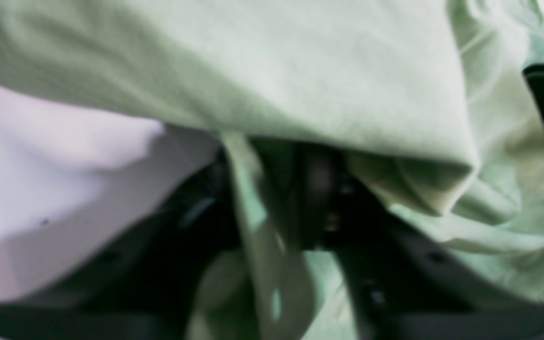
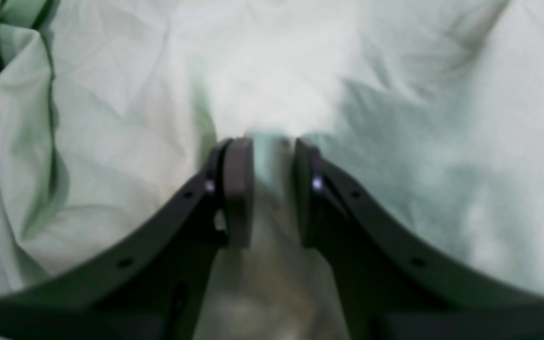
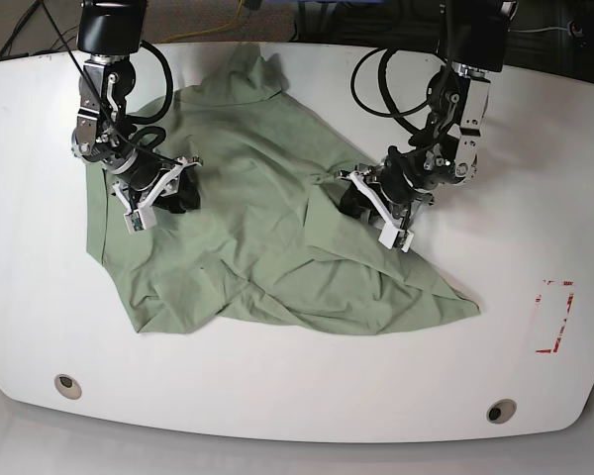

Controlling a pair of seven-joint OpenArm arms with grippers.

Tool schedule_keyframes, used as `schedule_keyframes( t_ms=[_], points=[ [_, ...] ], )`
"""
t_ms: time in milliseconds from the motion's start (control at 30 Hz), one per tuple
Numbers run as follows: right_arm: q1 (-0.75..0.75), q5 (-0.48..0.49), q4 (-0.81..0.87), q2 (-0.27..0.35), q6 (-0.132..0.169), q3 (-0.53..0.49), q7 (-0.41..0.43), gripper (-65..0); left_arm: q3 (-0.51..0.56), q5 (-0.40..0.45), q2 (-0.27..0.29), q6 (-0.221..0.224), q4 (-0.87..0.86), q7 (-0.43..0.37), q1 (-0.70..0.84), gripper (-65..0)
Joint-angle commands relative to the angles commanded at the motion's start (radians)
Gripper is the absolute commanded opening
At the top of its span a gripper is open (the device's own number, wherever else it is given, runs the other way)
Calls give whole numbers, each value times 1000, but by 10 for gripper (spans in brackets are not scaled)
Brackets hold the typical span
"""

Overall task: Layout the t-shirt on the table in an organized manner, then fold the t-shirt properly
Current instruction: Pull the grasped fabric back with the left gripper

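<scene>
The plain pale sage-green cloth t-shirt lies spread but rumpled across the middle of the large white smooth worktop, with loose folds throughout and one corner trailing toward the red tape mark. The left gripper has its black fingers closed on a bunched strip of the cloth at the shirt's side. The right gripper presses down into the fabric, its fingers slightly parted with no cloth pinched between them.
</scene>
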Motion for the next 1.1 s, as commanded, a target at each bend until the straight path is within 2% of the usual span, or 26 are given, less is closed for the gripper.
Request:
schedule_keyframes(
  t_ms=[133, 333, 667, 833, 1100],
  points=[
    [0, 0, 0, 0, 0, -2, 0, -499, -2, 0, -2, 0, 5, -11, 2, -628],
    [0, 0, 0, 0, 0, -2, 0, -499, -21, -2, -17, 3, 43, -46, 18, -628],
    [0, -3, 0, 0, 0, 0, 0, -499, -68, -2, -28, 5, 210, -43, 107, -628],
    [0, -3, 0, 0, 0, -2, 0, -499, -78, -3, -74, 5, 269, -43, 164, -628],
    [0, -2, 0, 0, 0, -3, 0, -499, -195, -3, -80, 5, 364, -43, 285, -628]
  ],
)
